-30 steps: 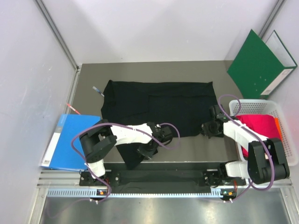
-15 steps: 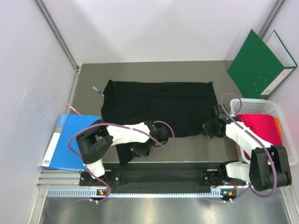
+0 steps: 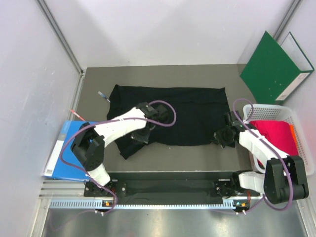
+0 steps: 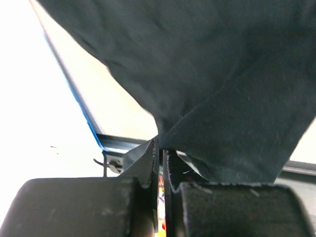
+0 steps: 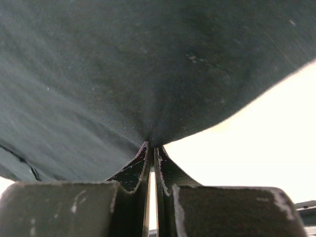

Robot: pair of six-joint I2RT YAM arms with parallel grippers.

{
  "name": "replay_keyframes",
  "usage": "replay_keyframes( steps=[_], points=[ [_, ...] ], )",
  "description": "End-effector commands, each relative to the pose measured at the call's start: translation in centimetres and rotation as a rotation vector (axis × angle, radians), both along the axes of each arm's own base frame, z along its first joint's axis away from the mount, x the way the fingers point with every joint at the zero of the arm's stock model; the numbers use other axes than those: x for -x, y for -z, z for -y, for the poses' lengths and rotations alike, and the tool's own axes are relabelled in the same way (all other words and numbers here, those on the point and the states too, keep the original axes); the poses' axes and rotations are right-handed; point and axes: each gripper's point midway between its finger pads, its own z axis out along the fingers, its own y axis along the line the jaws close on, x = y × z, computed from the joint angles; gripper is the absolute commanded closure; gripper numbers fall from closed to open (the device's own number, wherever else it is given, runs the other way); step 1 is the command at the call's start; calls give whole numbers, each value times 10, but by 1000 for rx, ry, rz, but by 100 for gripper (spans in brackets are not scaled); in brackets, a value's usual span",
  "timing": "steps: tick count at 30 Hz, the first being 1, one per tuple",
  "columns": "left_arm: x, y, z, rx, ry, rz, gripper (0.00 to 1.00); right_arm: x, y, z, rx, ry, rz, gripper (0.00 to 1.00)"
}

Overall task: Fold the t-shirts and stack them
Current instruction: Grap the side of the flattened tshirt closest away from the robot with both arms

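Black shirt on grey-brown table, colour at the edges

The black t-shirt [image 3: 192,111] is plain and unpatterned, and reads as charcoal in the wrist views, against a dull grey-brown table [image 3: 197,74]. At three o'clock, a white lattice basket [image 3: 269,108] shows a magenta-red t-shirt [image 3: 274,132] with a sliver of orange cloth [image 3: 293,131]. At two o'clock is a dark green folder [image 3: 269,66] with a white edge. At eight o'clock is a bright blue folder [image 3: 74,148]. The left arm [image 3: 118,126] and right arm [image 3: 254,140] are white with black joints and carry purple cables [image 3: 160,101]. A red pen [image 3: 77,115] marks nine o'clock. The walls [image 3: 173,29] are pale lilac-white.
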Motion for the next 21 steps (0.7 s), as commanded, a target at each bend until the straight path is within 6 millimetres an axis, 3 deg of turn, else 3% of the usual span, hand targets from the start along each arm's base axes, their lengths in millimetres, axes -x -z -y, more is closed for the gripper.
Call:
replay_keyframes(
  steps=[1, 11, 16, 18, 21],
  points=[
    [-23, -33, -11, 9, 17, 58, 100, -23, -9, 1, 15, -90, 101, 100],
    [-57, -54, -4, 59, 9, 101, 100, -26, 22, -26, -80, -233, 51, 100],
    [-62, -58, -7, 63, 3, 103, 100, -39, 19, -48, -116, -343, 64, 100],
    [-63, -59, -10, 62, -7, 100, 100, -33, 23, -56, -109, -401, 21, 100],
    [-63, -59, -13, 69, -17, 95, 100, -41, 14, -65, -72, -478, 24, 100]
  ],
)
